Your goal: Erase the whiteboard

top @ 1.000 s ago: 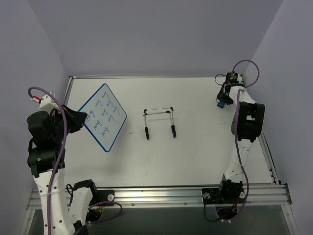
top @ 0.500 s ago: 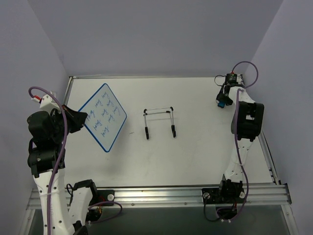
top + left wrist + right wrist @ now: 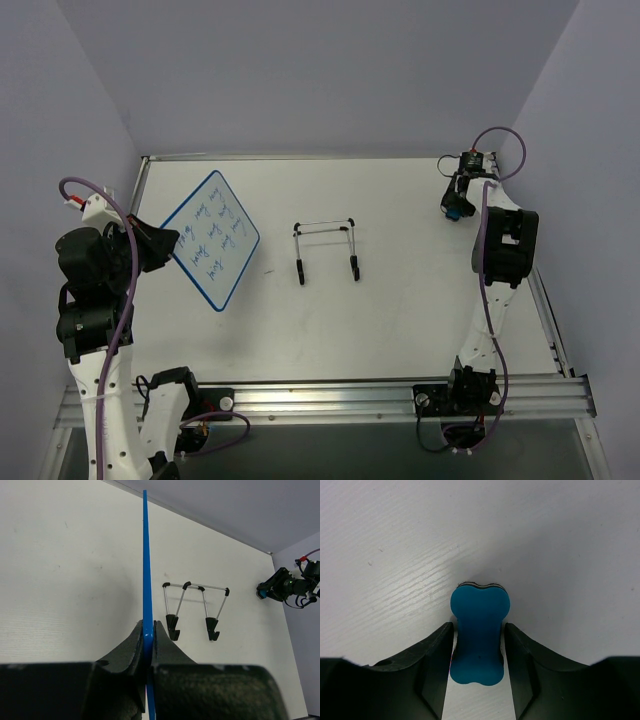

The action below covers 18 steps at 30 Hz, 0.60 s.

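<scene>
- On the left side of the table (image 3: 400,300), the whiteboard (image 3: 212,238) is held up by its rim.
- Rows of blue writing (image 3: 218,228) cover it, so no wiping is done yet.
- The wire stand (image 3: 325,250) sits in the middle, near the board.
- The left gripper (image 3: 146,630) is squeezed shut on the board's rim.
- The right gripper (image 3: 479,626), far off at the right, is partway open, not yet gripping the 2 sides of the eraser (image 3: 479,647).
- That eraser looks to be down on the table; it must come over and rub out all the rows.

Robot lab cell, plain lilac walls (image 3: 300,80), white table (image 3: 400,300), aluminium rail (image 3: 330,398)
</scene>
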### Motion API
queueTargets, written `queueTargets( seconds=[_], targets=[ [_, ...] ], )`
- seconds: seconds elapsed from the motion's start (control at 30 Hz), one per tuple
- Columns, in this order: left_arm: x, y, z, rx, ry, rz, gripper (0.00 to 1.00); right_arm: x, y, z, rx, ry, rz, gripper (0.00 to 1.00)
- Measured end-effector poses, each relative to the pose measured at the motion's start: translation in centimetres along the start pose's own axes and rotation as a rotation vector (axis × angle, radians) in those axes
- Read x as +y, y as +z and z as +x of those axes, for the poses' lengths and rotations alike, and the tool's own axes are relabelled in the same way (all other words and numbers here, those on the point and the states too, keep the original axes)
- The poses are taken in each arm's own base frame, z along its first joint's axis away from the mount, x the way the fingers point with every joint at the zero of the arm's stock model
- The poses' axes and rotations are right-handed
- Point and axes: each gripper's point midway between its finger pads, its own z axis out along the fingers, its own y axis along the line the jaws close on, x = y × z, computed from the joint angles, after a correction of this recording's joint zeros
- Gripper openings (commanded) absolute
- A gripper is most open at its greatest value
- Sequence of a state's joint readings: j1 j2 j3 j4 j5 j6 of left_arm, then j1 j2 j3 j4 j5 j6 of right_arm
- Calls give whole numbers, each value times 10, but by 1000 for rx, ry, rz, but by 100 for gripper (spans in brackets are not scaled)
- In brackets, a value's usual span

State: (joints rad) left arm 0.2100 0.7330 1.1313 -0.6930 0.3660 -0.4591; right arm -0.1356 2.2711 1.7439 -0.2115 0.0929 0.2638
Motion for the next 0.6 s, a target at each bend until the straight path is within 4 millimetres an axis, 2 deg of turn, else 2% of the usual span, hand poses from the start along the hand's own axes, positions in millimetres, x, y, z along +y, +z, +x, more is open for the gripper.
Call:
queueTargets(
  seconds=[0.6],
  targets=[
    [-4,0,2,10,4,17,2,0,0,0,0,-4,1,41]
  ],
)
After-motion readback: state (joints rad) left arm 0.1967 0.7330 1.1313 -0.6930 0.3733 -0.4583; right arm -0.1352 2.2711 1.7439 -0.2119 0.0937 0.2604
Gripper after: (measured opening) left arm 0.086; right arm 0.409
